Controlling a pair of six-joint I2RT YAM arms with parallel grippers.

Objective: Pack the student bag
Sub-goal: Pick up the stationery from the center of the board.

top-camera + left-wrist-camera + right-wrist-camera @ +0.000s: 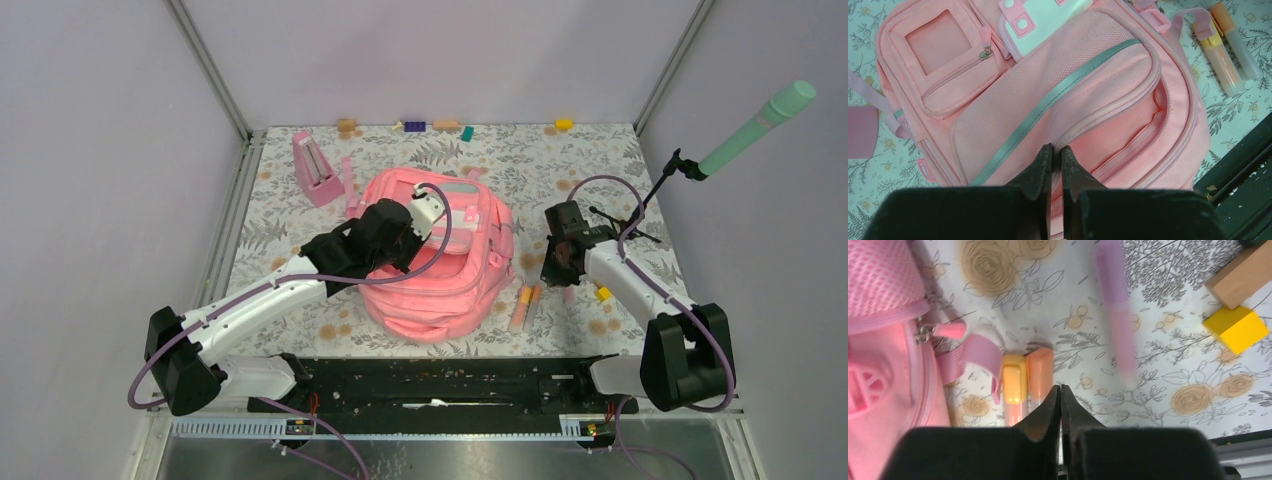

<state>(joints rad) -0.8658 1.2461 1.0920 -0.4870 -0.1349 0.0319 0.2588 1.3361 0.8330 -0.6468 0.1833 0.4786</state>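
Sitting mid-tabletop (600, 160), the pink student bag (440, 270) has the L fingers (1038, 172) shut tight at its front pocket (1058, 90), while the R fingers (1045, 412), also together w/ nothing btwn, hover over the markers (1015, 382) and may just shove them away.

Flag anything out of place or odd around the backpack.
Nothing looks damaged or spilled. The student bag lies flat, but two markers, yellow and orange, lie loose right beside it, unpacked. A purple marker and a yellow block also lie loose nearby.
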